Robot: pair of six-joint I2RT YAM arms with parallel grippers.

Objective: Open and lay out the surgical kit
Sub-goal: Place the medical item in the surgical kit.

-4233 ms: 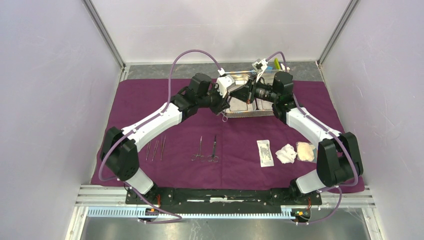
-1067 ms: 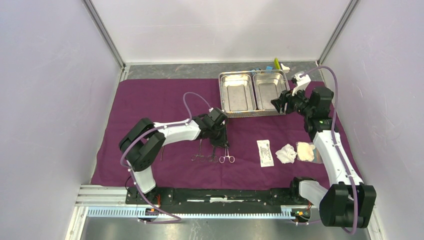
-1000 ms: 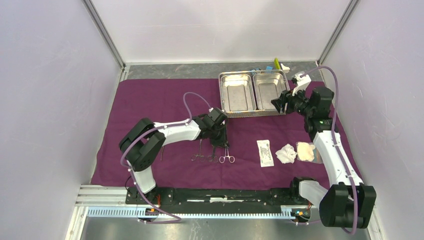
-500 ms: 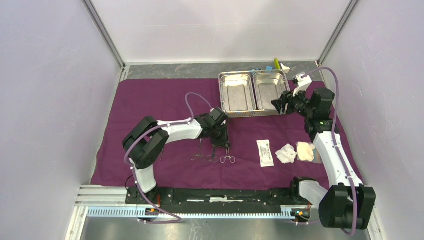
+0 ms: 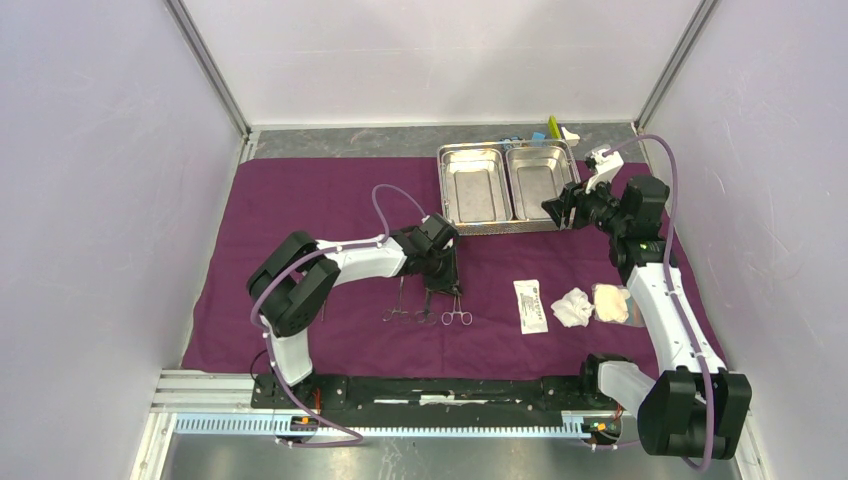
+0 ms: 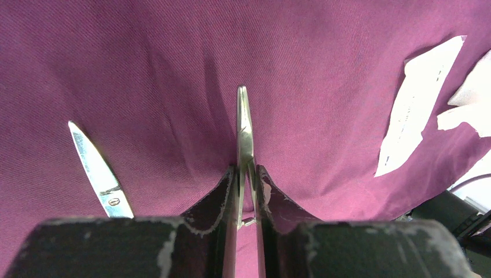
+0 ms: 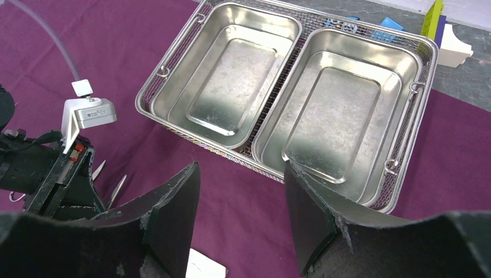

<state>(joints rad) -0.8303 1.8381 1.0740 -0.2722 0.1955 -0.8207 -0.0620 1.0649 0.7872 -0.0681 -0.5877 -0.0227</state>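
Since the earliest frame both arms have left the tray (image 5: 505,185). The left gripper (image 6: 246,174) now sits low over the plum cloth (image 5: 300,200) in front of the tray, and the right gripper (image 7: 240,174) hovers by the tray's right side. Over the last second almost nothing shifts.

The left fingers (image 6: 228,188) are clamped on a slim steel instrument (image 6: 243,121), its tip jutting past them over the cloth. Scissors (image 6: 95,168) lie beside it. The right fingers (image 7: 173,208) stand apart, holding nothing.

Both tray compartments show only bare steel. The white packet (image 5: 531,305) and gauze pads (image 5: 573,306) lie on the cloth in front of the tray's right end.
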